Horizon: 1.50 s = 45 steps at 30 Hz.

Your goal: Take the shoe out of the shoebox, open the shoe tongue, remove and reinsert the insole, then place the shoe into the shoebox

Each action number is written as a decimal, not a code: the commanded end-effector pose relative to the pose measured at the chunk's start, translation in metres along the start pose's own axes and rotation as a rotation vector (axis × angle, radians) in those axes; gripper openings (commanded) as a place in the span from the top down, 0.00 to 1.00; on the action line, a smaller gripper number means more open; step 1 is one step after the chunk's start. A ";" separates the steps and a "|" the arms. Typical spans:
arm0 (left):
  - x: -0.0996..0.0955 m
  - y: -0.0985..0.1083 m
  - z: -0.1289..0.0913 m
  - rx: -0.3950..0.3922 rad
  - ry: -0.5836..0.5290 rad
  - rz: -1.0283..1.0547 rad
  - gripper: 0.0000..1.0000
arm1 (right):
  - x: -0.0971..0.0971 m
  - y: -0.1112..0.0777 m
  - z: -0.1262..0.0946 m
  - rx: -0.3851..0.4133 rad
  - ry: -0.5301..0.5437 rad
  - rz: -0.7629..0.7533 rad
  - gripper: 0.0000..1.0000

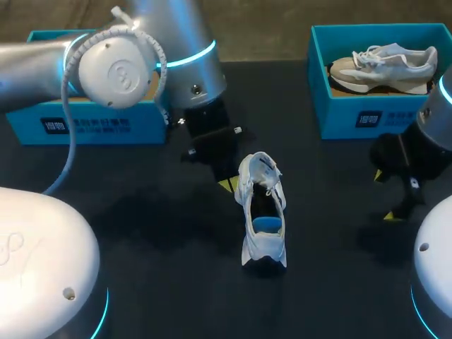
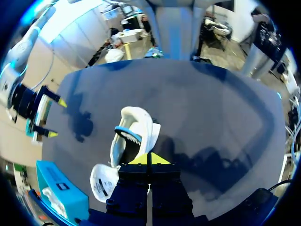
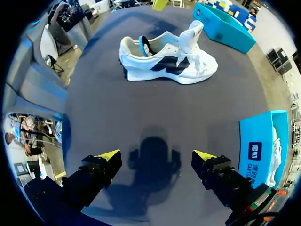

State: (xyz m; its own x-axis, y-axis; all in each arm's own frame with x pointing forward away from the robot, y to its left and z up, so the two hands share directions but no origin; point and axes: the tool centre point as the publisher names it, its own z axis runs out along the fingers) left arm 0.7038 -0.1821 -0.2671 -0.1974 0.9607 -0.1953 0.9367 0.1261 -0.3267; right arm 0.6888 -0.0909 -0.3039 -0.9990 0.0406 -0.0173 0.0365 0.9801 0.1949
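Observation:
A white shoe (image 1: 261,212) stands upright on its sole in the middle of the dark table, heel toward the near edge. Its tongue (image 1: 258,167) is pulled up and a blue insole (image 1: 266,224) shows inside. My left gripper (image 1: 228,185) is shut, its yellow tips pressed together just beside the shoe's front left side; in the left wrist view the gripper (image 2: 149,159) hangs right over the shoe (image 2: 136,127), with nothing seen between the tips. My right gripper (image 1: 385,195) is open and empty at the table's right. From the right wrist view, the gripper (image 3: 156,157) stays well short of the shoe (image 3: 167,56).
An open blue shoebox (image 1: 374,113) at the back right holds a second pale shoe (image 1: 385,65). Another blue shoebox (image 1: 85,123) stands at the back left, partly hidden behind my left arm. The right gripper casts a shadow (image 3: 154,162) on the bare table under it.

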 end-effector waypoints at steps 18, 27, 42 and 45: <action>-0.046 0.008 0.056 0.108 0.165 0.160 1.00 | -0.004 -0.006 -0.001 -0.010 0.008 -0.002 0.00; -0.037 -0.002 0.067 0.145 0.184 0.196 1.00 | -0.004 -0.006 -0.001 -0.010 0.008 -0.002 0.00; -0.034 -0.017 0.078 0.201 0.168 0.262 1.00 | -0.004 -0.006 -0.001 -0.010 0.008 -0.002 0.00; -0.037 -0.019 0.084 0.201 0.165 0.272 1.00 | -0.004 -0.006 -0.001 -0.010 0.008 -0.002 0.00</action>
State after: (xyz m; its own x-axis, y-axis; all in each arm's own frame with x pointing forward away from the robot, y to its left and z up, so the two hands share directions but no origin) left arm 0.6720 -0.2386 -0.3262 0.1148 0.9817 -0.1518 0.8679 -0.1734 -0.4654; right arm 0.6937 -0.0972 -0.3043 -0.9994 0.0353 -0.0069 0.0332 0.9778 0.2068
